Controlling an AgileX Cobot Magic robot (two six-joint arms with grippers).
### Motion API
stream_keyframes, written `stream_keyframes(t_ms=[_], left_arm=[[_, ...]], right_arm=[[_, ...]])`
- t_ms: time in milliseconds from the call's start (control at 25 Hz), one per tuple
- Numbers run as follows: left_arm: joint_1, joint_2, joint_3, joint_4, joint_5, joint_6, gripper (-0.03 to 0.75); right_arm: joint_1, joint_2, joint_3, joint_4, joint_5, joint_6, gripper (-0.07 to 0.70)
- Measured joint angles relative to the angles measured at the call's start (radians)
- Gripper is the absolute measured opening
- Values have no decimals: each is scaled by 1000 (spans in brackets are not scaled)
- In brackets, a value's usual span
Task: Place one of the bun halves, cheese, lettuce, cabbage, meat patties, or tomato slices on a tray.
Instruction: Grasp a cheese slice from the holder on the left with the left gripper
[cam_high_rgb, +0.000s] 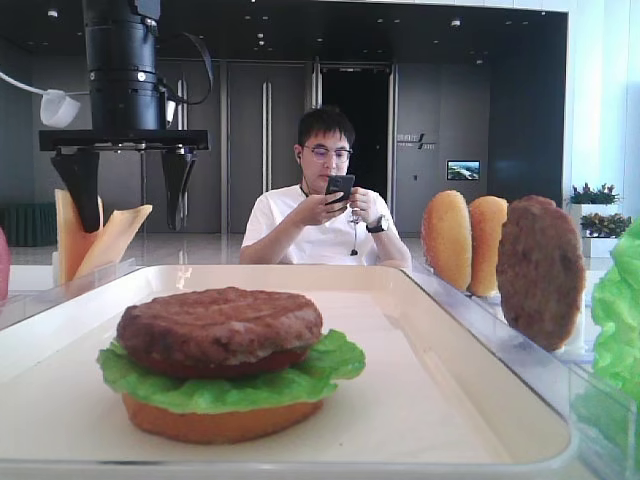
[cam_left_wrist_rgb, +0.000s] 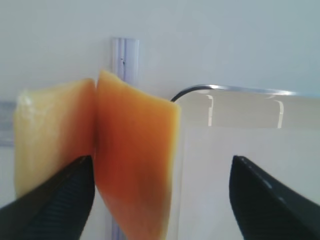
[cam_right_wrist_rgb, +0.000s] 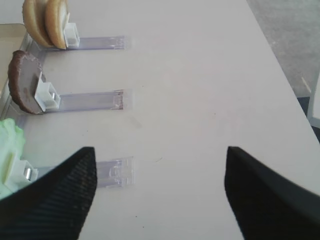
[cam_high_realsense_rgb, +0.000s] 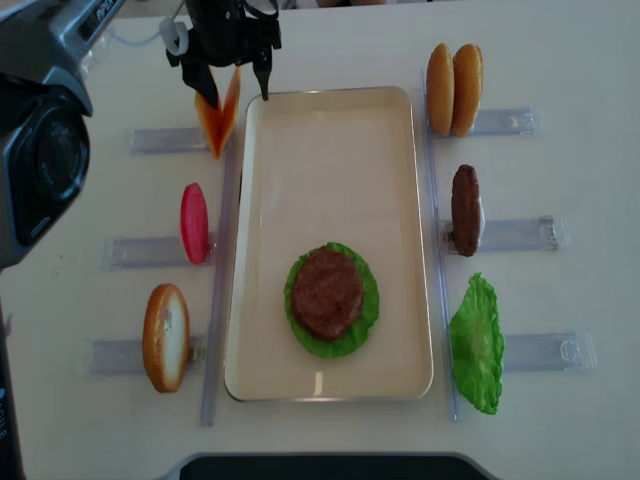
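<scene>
**A:** Left wrist view first: what does the hand over the cheese (cam_left_wrist_rgb: 135, 165) look like?

**B:** The left gripper (cam_left_wrist_rgb: 160, 200) has its two dark fingers (cam_left_wrist_rgb: 55, 200) spread wide apart, with nothing clamped. Two cheese slices stand on edge just outside the tray's (cam_left_wrist_rgb: 240, 165) far left corner, leaning apart in a V. One slice sits between the fingers; the paler one is by the left finger.

**A:** And from overhead?

**B:** The gripper hangs above the cheese, right beside the tray's far left corner. On the tray, toward its near end, a meat patty (cam_high_realsense_rgb: 326, 293) lies on lettuce (cam_high_realsense_rgb: 352, 338); the low front view shows a bun half (cam_high_rgb: 215, 420) under both.

**A:** What else surrounds the tray?

**B:** To its right, on clear racks (cam_high_realsense_rgb: 515, 234): two bun halves (cam_high_realsense_rgb: 453, 88), a patty (cam_high_realsense_rgb: 465, 210) and a lettuce leaf (cam_high_realsense_rgb: 477, 345). To its left: a red tomato slice (cam_high_realsense_rgb: 194, 222) and another bun half (cam_high_realsense_rgb: 166, 337).

**A:** The right gripper (cam_right_wrist_rgb: 160, 195)?

**B:** Fingers parted, empty, over the table (cam_right_wrist_rgb: 200, 75) right of the tray.
</scene>
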Motion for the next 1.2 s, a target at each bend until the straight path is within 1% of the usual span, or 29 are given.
stream_keyframes(t_ms=[440, 520, 680, 800, 880, 1080, 1200], left_arm=[[0, 0, 0, 9, 0, 0, 637], [0, 1, 0, 9, 0, 0, 603], [0, 1, 0, 9, 0, 1, 480], [0, 1, 0, 9, 0, 2, 412], [0, 1, 0, 9, 0, 2, 392], [0, 1, 0, 9, 0, 5, 377], [0, 1, 0, 9, 0, 5, 331]], right_arm=[[0, 0, 0, 0, 0, 0, 535], [0, 0, 0, 0, 0, 0, 535], [0, 0, 0, 0, 0, 0, 535], [0, 0, 0, 0, 0, 0, 535], [0, 0, 0, 0, 0, 0, 535], [0, 0, 0, 0, 0, 0, 535], [0, 0, 0, 0, 0, 0, 535]])
